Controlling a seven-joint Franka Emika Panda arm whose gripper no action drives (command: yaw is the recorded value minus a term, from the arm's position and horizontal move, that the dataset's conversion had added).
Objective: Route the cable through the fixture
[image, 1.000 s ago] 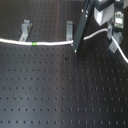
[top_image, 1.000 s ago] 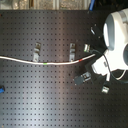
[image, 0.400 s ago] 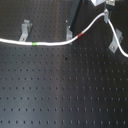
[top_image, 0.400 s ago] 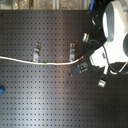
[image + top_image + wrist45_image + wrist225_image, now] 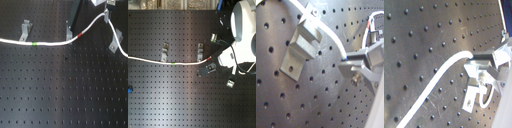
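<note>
The white cable (image 5: 55,43) lies across the black board from the first exterior view's left, with a green band (image 5: 34,44) and a red band (image 5: 81,36). Past the red band it climbs to my gripper (image 5: 105,12), which is shut on it near the top right. The fixture (image 5: 69,31), a narrow upright grey strip, stands just behind the cable, which passes along the near side of its foot. The second exterior view shows the cable (image 5: 158,60), the fixture (image 5: 200,51) and the gripper (image 5: 222,52). Both wrist views show the cable (image 5: 439,75) passing between the shut fingers (image 5: 351,61) and on beyond them.
Broader bent clips stand left of the fixture (image 5: 23,30) and at the right (image 5: 115,42); the first wrist view shows one close by (image 5: 301,47). A thin white strand (image 5: 117,37) drops from the gripper past the right clip. A small black part (image 5: 203,70) lies on the board.
The gripper has moved up and to the first exterior view's right, lifting the held part of the cable. The red band now sits on the rising stretch beyond the fixture.
</note>
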